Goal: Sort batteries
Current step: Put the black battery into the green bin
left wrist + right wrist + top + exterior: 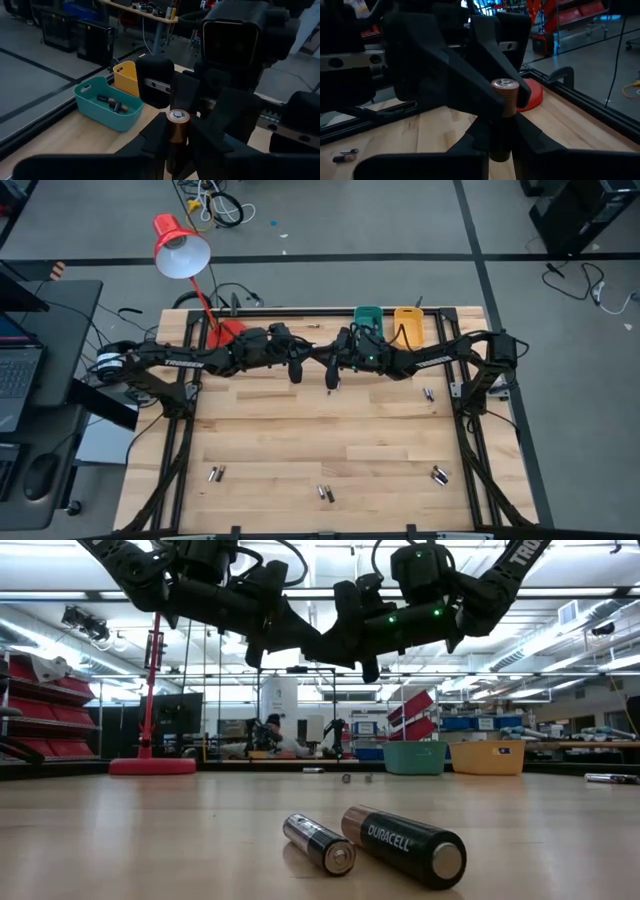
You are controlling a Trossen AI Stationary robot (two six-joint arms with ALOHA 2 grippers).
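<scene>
I see both grippers meeting above the table's (300,430) far middle: right gripper (504,131) clenched on a battery (505,95); left gripper (176,140) seemingly clasping it too.

red lamp (182,252) back-left | laptop (18,370) left | person (270,730) seated far behind

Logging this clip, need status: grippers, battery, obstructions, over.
Left gripper and right gripper meet mid-air, both closed on one copper-topped dark cylindrical battery. Other loose batteries lie on the wooden table. Nothing blocks the teal plastic bin.
</scene>
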